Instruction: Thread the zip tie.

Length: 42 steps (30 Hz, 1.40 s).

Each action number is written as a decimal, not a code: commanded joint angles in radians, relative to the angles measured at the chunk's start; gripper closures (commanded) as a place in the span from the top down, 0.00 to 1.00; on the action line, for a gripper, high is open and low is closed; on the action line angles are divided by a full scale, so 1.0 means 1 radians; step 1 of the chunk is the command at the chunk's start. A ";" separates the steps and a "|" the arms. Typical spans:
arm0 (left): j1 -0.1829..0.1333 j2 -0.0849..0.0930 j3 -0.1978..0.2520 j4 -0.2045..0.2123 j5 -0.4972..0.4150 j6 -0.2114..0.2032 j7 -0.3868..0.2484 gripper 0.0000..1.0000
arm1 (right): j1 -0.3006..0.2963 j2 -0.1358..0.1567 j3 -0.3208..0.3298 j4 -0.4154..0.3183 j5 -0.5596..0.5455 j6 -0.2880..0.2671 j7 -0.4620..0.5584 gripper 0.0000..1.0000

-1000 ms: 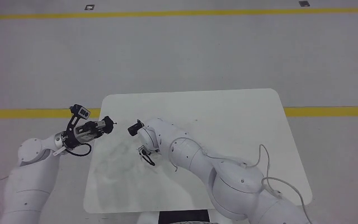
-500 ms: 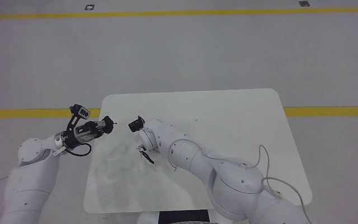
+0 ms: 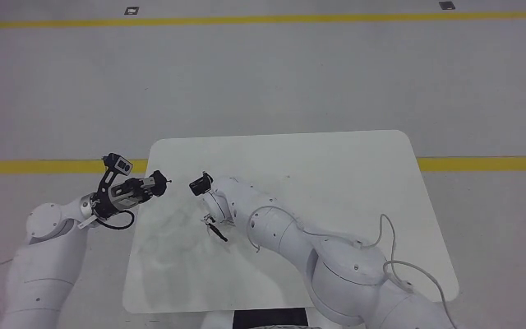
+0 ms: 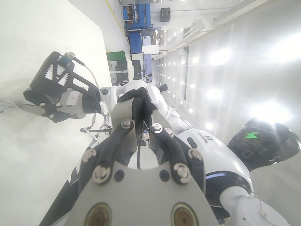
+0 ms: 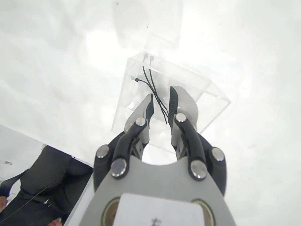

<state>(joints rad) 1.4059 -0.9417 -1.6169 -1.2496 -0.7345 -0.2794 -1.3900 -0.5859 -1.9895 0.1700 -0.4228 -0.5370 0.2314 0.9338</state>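
Observation:
A clear plastic box [image 5: 188, 88] stands on the white table [image 3: 345, 181] and holds several black zip ties [image 5: 150, 81]. My right gripper [image 5: 162, 95] hangs open just above the box, and the ties' tails run up between its black-padded fingers [image 5: 172, 102]. From the top view it points down at the ties [image 3: 215, 232] left of the table's middle. My left gripper [image 4: 141, 95] is held off the table's left edge, level with the right wrist, shut on a thin black zip tie whose tip sticks out [image 3: 168, 178].
The table's left edge [image 3: 141, 230] runs under the left gripper. The right arm [image 3: 279, 230] lies across the near middle of the table. The table's right half and far side are bare white surface.
The right wrist has shifted slightly toward the robot above the box. The left arm has not moved.

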 commanded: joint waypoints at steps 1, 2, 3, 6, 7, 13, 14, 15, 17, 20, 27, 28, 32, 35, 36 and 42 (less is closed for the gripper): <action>0.000 0.000 0.000 0.000 0.000 0.000 0.000 0.00 | -0.001 0.000 0.000 -0.002 -0.003 0.001 0.002 0.15; 0.000 0.000 0.000 0.000 0.000 0.000 0.000 0.00 | -0.001 0.000 0.000 -0.002 -0.004 0.001 0.003 0.15; 0.000 0.000 0.000 0.000 0.000 0.000 0.000 0.00 | -0.002 0.000 0.000 -0.003 -0.006 0.000 0.005 0.15; 0.000 0.000 0.000 0.000 0.000 0.000 0.000 0.00 | -0.003 0.000 0.000 -0.005 -0.009 -0.002 0.008 0.15; 0.000 0.000 0.000 0.000 0.000 0.000 0.000 0.00 | -0.003 0.000 0.000 -0.006 -0.011 -0.004 0.008 0.15; 0.000 0.000 0.000 0.000 0.000 0.000 0.000 0.00 | -0.004 0.000 0.000 -0.010 -0.025 -0.010 0.006 0.14; 0.000 0.000 0.000 0.000 0.000 0.000 0.000 0.00 | -0.005 0.000 0.000 -0.010 -0.029 -0.010 0.007 0.14; 0.000 0.000 0.000 0.000 0.000 0.000 0.000 0.00 | -0.005 0.000 0.000 -0.011 -0.032 -0.008 0.010 0.14; 0.000 0.000 0.000 0.000 0.000 0.000 0.000 0.00 | -0.006 0.000 0.000 -0.012 -0.035 -0.007 0.011 0.14; 0.000 0.000 0.000 0.000 0.000 0.000 0.000 0.00 | -0.008 0.000 0.000 -0.013 -0.041 -0.004 0.013 0.14; 0.000 0.000 0.000 0.000 0.000 0.000 0.000 0.00 | -0.013 0.000 0.000 -0.013 -0.049 -0.005 0.018 0.16; 0.000 0.000 0.000 0.000 0.000 0.000 0.000 0.00 | -0.013 0.000 0.000 -0.012 -0.050 -0.004 0.019 0.16; 0.000 0.000 0.000 0.000 0.000 0.000 0.000 0.00 | -0.014 0.000 0.000 -0.011 -0.052 -0.001 0.023 0.15; 0.000 0.000 0.000 0.000 0.000 0.000 0.000 0.00 | -0.014 -0.001 0.000 -0.009 -0.048 0.005 0.023 0.09; 0.000 0.000 0.000 0.000 0.000 0.000 0.000 0.00 | -0.013 -0.001 0.000 -0.009 -0.047 0.006 0.023 0.06; 0.000 0.000 0.000 0.000 0.000 0.000 0.000 0.00 | -0.009 -0.001 0.000 -0.007 -0.039 0.012 0.021 0.02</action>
<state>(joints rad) 1.4059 -0.9417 -1.6169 -1.2496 -0.7345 -0.2794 -1.3900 -0.5951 -1.9900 0.1700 -0.4297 -0.5764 0.2428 0.9545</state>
